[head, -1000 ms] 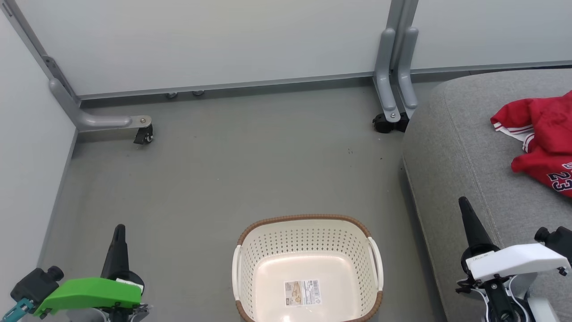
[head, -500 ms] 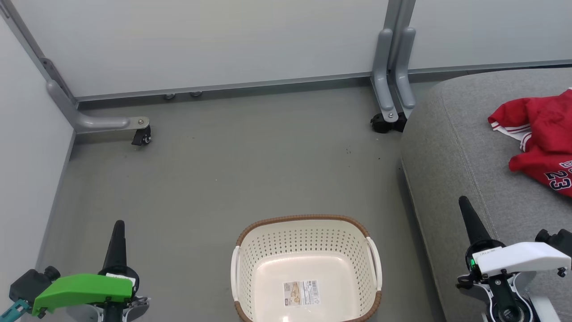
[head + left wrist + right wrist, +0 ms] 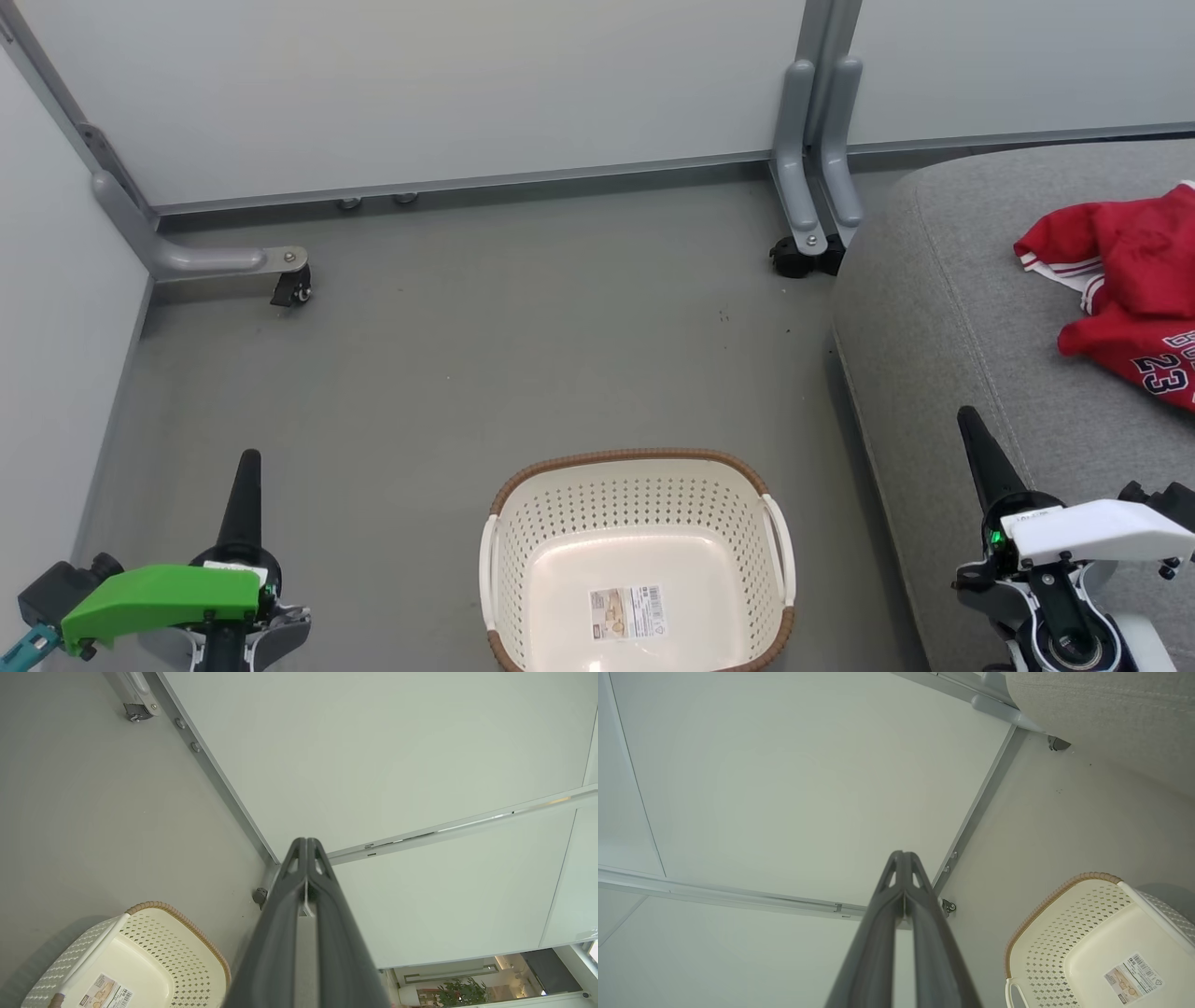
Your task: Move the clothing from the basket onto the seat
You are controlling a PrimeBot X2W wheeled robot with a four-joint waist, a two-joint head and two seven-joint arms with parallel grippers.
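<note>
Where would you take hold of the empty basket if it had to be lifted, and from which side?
Probably by a white side handle, the one nearer the right gripper, coming down from above. The basket stands upright on the floor, open top up, and each handle is a thin bar standing off the perforated wall, leaving a gap a finger could slip into.

Clothing (image 3: pixel 1130 289) on seat (image 3: pixel 943 308), basket (image 3: pixel 635 495) bare

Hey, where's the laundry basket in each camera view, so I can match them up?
Head view: basket bottom centre.
Left wrist view: basket lower left.
Right wrist view: basket lower right.
Shared landmark: the paper label on its bottom.
</note>
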